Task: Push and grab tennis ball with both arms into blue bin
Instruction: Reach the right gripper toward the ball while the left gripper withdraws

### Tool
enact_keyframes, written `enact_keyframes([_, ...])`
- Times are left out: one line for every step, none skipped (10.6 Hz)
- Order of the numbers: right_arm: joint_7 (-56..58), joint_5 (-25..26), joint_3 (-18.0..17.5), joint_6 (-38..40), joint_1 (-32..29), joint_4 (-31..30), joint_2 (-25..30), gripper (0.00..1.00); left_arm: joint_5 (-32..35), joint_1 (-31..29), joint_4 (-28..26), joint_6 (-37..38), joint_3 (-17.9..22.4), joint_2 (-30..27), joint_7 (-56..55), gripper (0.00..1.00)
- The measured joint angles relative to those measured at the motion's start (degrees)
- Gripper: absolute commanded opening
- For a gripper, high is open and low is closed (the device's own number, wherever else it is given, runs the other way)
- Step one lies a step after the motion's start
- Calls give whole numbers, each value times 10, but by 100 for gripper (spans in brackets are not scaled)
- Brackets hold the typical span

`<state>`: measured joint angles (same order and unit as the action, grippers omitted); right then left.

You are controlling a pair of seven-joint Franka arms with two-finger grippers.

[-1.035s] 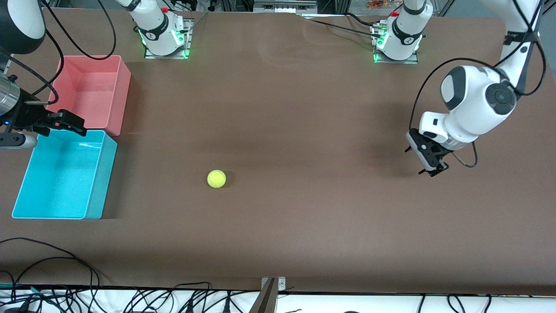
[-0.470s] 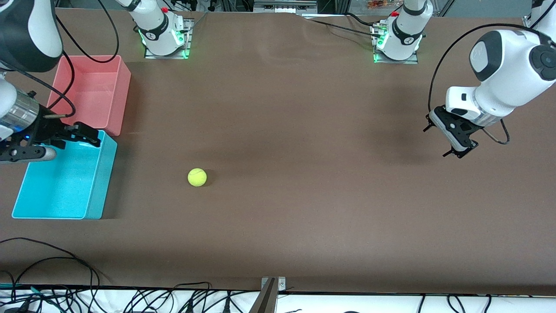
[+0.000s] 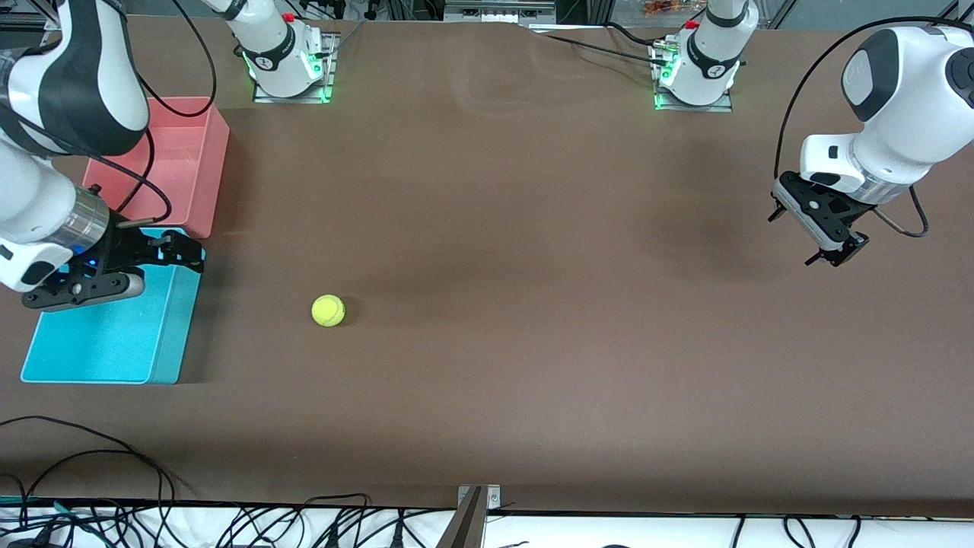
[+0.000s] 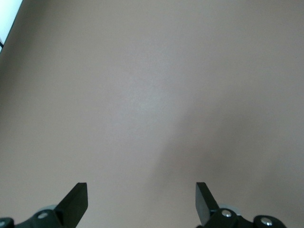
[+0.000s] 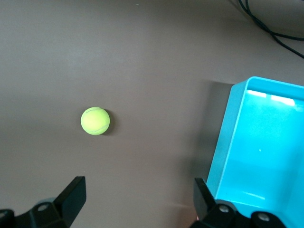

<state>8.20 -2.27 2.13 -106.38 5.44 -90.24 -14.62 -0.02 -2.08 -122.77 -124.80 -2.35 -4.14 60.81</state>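
Observation:
The tennis ball (image 3: 328, 310) lies on the brown table, a short way from the blue bin (image 3: 172, 329) toward the left arm's end. My right gripper (image 3: 185, 254) is open and empty over the blue bin's corner nearest the pink bin. The right wrist view shows the ball (image 5: 95, 120) apart from the bin's wall (image 5: 225, 142), with bare table between them. My left gripper (image 3: 835, 254) is open and empty, up in the air over the left arm's end of the table. The left wrist view shows only bare table past that gripper (image 4: 141, 195).
A pink-red bin (image 3: 214, 156) stands against the blue bin, farther from the front camera. Both arm bases stand along the table's back edge. Cables (image 3: 91, 457) lie along the table's front edge.
The ball has rolled toward the blue bin. My left gripper has pulled up and away toward its own end. My right gripper has moved across the blue bin toward the ball.

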Motion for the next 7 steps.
enact_keyframes([6, -8, 0, -6, 0, 0, -8, 100, 0, -4, -2, -9, 0, 0, 0, 100])
enact_keyframes([10, -23, 0, -11, 0, 0, -16, 100, 1, -6, -3, -18, 0, 0, 0, 100])
enact_keyframes([12, -31, 0, -13, 1, 0, -23, 100, 1, -6, -3, -23, 0, -1, 0, 100])
enact_keyframes([20, -34, -1, -22, 1, -1, -30, 100, 2, -6, -1, -23, 0, -6, 0, 100])
enact_keyframes([39, -35, -1, -35, 1, -1, -36, 100, 2, -6, 5, -18, 0, -14, -9, 100])
enact_keyframes([54, -37, -2, -50, 2, -1, -45, 100, 2, -7, 13, -4, 0, -23, -29, 100])
enact_keyframes([64, -38, -3, -69, 6, -5, -52, 100, 2, -7, 22, 13, 0, -33, -49, 100])
